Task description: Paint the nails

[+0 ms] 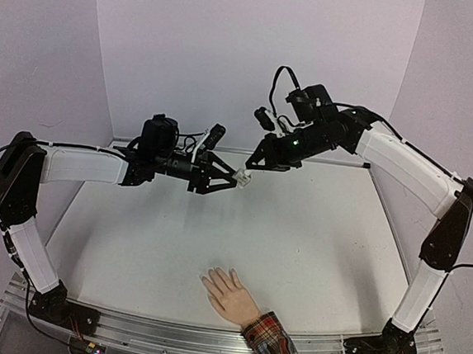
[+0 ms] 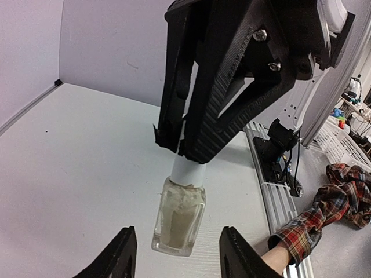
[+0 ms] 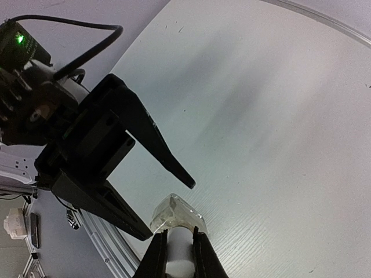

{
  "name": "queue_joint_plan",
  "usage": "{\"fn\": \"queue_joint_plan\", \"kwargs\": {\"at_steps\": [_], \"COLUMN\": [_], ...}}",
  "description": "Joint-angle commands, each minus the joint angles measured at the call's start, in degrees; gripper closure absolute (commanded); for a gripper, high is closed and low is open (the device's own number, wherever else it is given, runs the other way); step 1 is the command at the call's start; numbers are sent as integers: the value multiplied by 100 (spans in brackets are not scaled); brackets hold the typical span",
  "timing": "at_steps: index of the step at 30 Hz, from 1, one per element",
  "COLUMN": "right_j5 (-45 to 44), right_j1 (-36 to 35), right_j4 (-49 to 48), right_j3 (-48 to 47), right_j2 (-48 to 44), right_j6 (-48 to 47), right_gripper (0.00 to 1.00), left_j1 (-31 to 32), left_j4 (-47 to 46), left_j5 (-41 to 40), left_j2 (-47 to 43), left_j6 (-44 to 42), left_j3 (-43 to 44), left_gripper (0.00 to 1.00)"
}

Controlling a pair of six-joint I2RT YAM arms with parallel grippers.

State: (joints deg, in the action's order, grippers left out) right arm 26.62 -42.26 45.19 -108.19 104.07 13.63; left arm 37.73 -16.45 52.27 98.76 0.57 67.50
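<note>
Left wrist view: right gripper (image 2: 181,152) clamps the bottle cap (image 2: 188,172), left gripper (image 2: 178,233) gapes around the glass (image 2: 177,223). Opening step, seemingly; next, left must close.

The nails (image 1: 208,279), too small to make out clearly, tip the spread fingers of a flesh-coloured mannequin hand (image 1: 228,296) lying flat by the table's (image 1: 314,233) near edge, wrist in a red plaid cuff (image 1: 273,342).
</note>
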Motion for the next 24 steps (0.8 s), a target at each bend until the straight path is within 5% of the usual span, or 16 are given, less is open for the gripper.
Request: {"fn": "queue_joint_plan", "kwargs": {"at_steps": [1,10,19,24], "right_j5": [154,323,393,352], "right_j1": [-10,-14,-12,-16], "right_j4": [-71,-63,-68,-10], "right_j3": [-418,-459,-468,-494], "right_j2": [115,187,232,275], "right_j6": [-79,-127,-98,-113], "right_gripper": [100,100,100,100], "left_j1": [44,41,42,43], "left_j4": [-20,-101,-168,-144], "left_j5": [32,-40,-127,-224], "left_j2": [38,14,7,3], "left_j6": [-351,-361,-303,-253], "left_j3": [264,264,307,306], "left_gripper": [53,53,70,64]}}
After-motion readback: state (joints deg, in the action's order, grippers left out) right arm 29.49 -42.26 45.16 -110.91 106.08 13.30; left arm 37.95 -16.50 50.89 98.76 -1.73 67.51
